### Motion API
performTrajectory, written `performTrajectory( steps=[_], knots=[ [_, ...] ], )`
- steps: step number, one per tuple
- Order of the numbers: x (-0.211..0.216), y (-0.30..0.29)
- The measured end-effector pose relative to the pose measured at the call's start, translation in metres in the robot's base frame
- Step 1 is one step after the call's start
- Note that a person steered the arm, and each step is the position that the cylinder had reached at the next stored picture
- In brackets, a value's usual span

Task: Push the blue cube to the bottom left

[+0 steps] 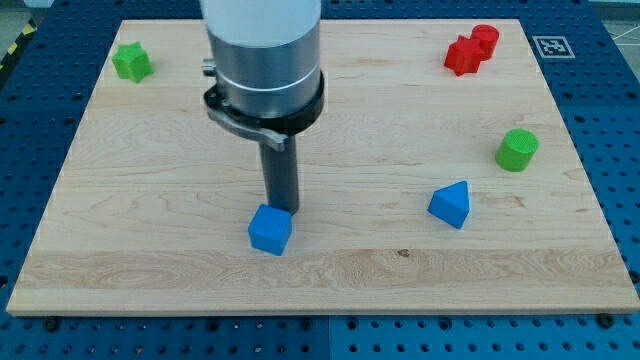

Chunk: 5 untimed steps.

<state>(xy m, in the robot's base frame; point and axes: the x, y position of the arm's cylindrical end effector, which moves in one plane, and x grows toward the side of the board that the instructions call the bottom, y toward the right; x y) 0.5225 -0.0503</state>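
The blue cube (270, 230) sits on the wooden board (150, 200), a little left of centre in the view's lower half. My tip (281, 210) is right behind the cube, touching or almost touching its top right edge. The rod rises from there into the arm's grey and white body, which hides part of the board at the view's top.
A blue triangular block (451, 204) lies to the cube's right. A green cylinder (517, 149) is at the right edge. Two red blocks (471, 50) sit together at the top right. A green star-like block (131, 61) is at the top left.
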Motion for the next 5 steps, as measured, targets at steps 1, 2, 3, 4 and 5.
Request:
performTrajectory(
  steps=[1,2,3,4,5],
  knots=[
    [0.000,0.008],
    [0.000,0.042],
    [0.004,0.044],
    [0.018,0.031],
    [0.029,0.012]
  ],
)
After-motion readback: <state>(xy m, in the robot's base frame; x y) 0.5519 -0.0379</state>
